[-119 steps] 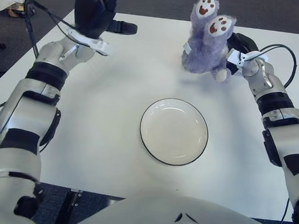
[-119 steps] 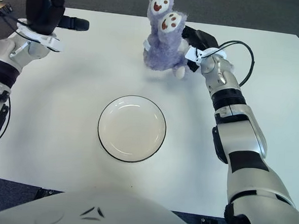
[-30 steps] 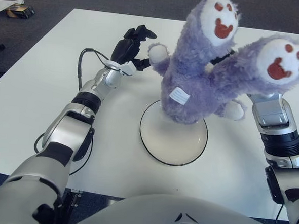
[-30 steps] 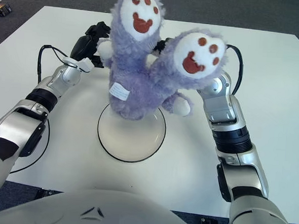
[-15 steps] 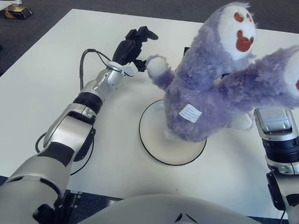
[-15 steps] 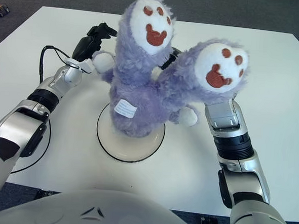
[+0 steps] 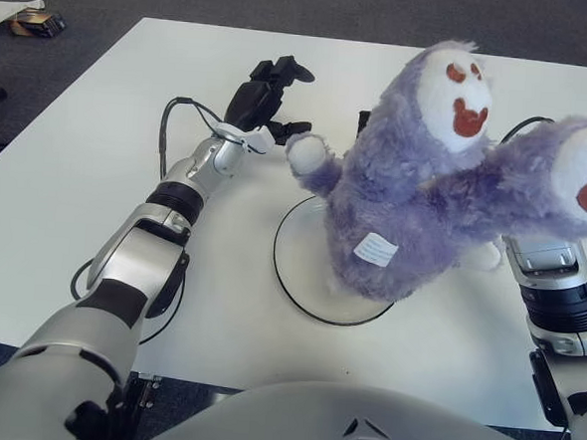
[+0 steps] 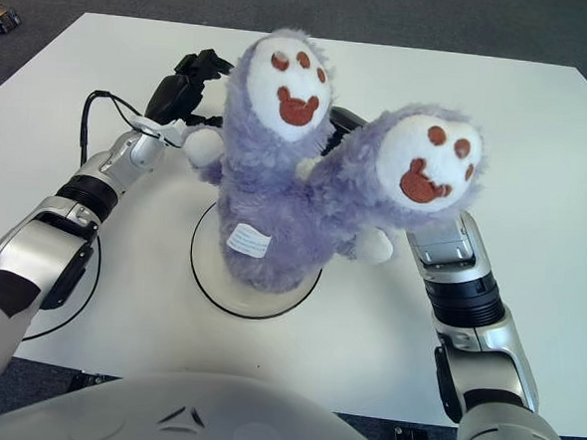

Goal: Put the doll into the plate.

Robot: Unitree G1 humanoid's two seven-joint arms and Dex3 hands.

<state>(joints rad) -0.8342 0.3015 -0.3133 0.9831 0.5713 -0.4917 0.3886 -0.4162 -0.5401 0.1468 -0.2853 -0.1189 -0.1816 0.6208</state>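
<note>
Upside-down, doll (image 8: 274, 214) over plate (image 8: 210, 287), feet toward camera; left robot hand (image 7: 264, 97) spread; right grip hidden.

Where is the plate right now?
The plate sits mid-table under the purple doll, which hides most of it; the left hand is just beyond its left edge.

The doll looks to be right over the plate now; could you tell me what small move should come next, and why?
Probably a short, straight lowering. The doll hangs upside down, feet up, its lower end already over the plate, but whether it rests there is unclear. The right hand is hidden behind it; the left hand sits beside its small paw. Settling it fully before release should keep it from toppling off the rim.
</note>
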